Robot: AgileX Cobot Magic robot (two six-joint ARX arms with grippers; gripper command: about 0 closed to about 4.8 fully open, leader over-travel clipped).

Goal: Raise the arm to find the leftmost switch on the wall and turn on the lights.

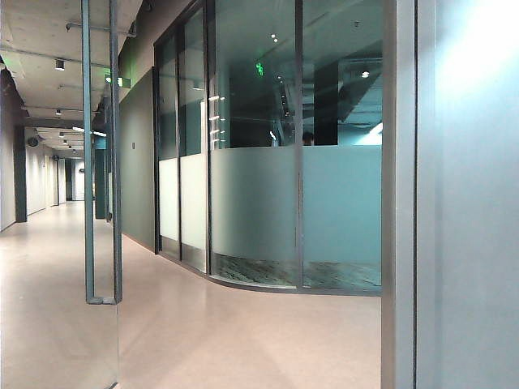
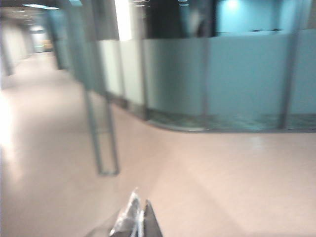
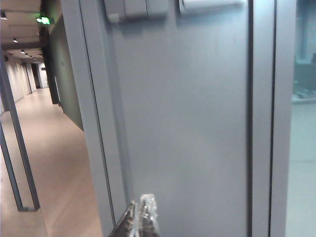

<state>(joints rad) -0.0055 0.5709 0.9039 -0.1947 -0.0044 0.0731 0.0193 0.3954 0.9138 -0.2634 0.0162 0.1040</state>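
Note:
In the right wrist view a grey wall panel (image 3: 187, 123) fills the middle of the frame. A switch plate (image 3: 136, 9) sits at the panel's upper edge, partly cut off by the frame, and the leftmost switch (image 3: 113, 7) is its end rocker nearest the corridor. A second plate (image 3: 212, 4) lies beside it. My right gripper (image 3: 145, 200) is shut and empty, close to the panel and well below the switches. My left gripper (image 2: 140, 205) is shut and empty, pointing out over the corridor floor. Neither gripper shows in the exterior view, where the same wall (image 1: 470, 203) stands on the right.
A metal frame edge (image 1: 399, 194) borders the wall. A glass door with a tall bar handle (image 1: 101, 162) stands on the left. Frosted glass partitions (image 1: 268, 203) curve across the corridor's far side. Open floor (image 1: 203, 332) lies between.

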